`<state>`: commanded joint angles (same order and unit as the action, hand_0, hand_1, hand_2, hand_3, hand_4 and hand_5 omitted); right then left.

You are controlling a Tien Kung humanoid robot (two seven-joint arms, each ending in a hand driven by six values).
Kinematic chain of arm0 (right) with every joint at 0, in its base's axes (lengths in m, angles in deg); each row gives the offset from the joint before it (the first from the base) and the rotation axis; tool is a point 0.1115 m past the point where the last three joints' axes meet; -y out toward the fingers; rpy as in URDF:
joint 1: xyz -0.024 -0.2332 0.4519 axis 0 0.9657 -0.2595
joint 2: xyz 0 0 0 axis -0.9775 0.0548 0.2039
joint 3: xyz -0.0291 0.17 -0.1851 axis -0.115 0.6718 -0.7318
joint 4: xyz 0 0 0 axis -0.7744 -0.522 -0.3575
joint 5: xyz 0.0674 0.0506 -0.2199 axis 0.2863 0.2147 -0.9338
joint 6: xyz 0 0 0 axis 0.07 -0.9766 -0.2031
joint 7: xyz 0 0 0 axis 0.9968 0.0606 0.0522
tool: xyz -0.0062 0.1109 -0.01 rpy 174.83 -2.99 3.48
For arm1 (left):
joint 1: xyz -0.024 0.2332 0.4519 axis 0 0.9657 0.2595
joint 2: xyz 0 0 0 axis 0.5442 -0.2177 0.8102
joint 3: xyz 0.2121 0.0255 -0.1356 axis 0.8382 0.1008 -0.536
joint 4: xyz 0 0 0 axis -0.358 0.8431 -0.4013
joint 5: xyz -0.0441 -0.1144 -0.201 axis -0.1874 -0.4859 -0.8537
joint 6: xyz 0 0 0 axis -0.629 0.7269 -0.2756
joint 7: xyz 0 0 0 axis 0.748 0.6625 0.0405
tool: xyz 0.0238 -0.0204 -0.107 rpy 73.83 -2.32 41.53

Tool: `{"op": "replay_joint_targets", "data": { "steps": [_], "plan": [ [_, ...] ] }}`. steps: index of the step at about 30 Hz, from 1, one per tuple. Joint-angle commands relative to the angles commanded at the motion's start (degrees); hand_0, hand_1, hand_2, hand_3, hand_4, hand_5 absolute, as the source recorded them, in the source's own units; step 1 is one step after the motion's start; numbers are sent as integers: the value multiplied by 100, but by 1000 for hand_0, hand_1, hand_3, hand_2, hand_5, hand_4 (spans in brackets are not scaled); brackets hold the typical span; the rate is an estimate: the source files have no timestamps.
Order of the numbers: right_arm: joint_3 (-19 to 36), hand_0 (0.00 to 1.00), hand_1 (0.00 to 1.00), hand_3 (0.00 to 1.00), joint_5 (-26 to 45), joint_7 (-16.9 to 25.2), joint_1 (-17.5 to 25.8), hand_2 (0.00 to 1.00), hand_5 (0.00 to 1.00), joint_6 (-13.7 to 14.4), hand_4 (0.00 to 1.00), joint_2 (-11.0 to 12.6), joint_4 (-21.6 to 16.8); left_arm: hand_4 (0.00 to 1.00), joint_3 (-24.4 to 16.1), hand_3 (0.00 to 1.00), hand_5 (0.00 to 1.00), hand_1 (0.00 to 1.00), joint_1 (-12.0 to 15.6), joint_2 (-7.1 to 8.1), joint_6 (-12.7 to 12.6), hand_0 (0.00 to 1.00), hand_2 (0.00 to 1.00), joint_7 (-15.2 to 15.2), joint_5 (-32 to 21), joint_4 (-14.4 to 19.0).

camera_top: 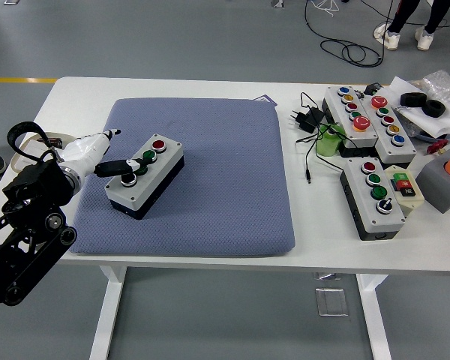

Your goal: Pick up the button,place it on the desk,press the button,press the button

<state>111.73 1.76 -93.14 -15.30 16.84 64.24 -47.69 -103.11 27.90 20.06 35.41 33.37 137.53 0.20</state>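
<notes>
A white table [210, 88] carries a blue-grey pad [202, 187] that fills most of its left and middle, and the button box [145, 176] lies on that pad toward nine o'clock, set at a slant so its long side runs from seven o'clock up to one o'clock. The box has a pale grey top over a black base, with a red button [158, 145] at its one o'clock end, a green button [149, 156] next to it, and a black button [128, 178] nearer the seven o'clock end. The left hand [90, 156] comes in from nine o'clock on a black arm, its white-shelled palm just off the box's left side. One dark finger [115, 166] is stretched out straight over the top of the box, its tip lying at the middle of the button row between the green and the black one; whether it presses down cannot be told. A second finger points up toward two o'clock, clear of the box, and the hand grips nothing. The right hand does not show. Over at three o'clock, well apart from the pad, more button boxes [375, 195] lie on the bare table, with a black plug and cable [309, 120] beside them and a small green cup [328, 142] between the cable and the boxes. At the far one o'clock corner, on the floor beyond the table, a person's legs and pale shoes [405, 36] stand.
</notes>
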Motion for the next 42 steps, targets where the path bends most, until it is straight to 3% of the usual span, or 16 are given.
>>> {"op": "replay_joint_targets", "data": {
  "steps": [14, 28, 29, 34, 35, 40, 41, 42],
  "plan": [
    [-11, 769, 764, 671, -142, 11, -19, 833, 258, 0, 449, 16, 0, 998, 72, 998, 914, 998, 21, -217, 144, 973, 998, 95, -234, 110],
    [-35, 766, 755, 664, -233, 34, -32, 831, 258, 18, 447, 26, 0, 998, 64, 998, 891, 998, 35, -620, 209, 938, 998, 240, 164, -313],
    [-37, 758, 751, 659, -239, 34, -34, 823, 258, 18, 446, 26, 0, 998, 58, 998, 797, 998, 30, -645, 205, 901, 998, 247, 208, -335],
    [-61, 758, 751, 659, -247, 48, -45, 823, 258, 36, 446, 28, 0, 998, 56, 998, 797, 998, -17, -723, 320, 901, 998, 247, 551, -396],
    [-63, 755, 744, 652, -249, 49, -46, 820, 259, 39, 445, 29, 0, 998, 65, 998, 601, 956, -29, -724, 357, 807, 998, 241, 629, -397],
    [-60, 755, 744, 652, -280, 59, -50, 820, 259, 54, 445, 33, 0, 998, 112, 998, 601, 956, -110, -776, 570, 807, 998, 215, 901, -521],
    [-61, 753, 741, 652, -301, 59, -52, 817, 260, 56, 445, 33, 0, 962, 114, 998, 466, 896, -117, -804, 622, 729, 998, 211, 966, -570],
    [-61, 753, 741, 652, -308, 59, -52, 817, 260, 56, 445, 34, 0, 962, 115, 998, 466, 896, -119, -814, 641, 729, 998, 210, 989, -586]
  ]
}}
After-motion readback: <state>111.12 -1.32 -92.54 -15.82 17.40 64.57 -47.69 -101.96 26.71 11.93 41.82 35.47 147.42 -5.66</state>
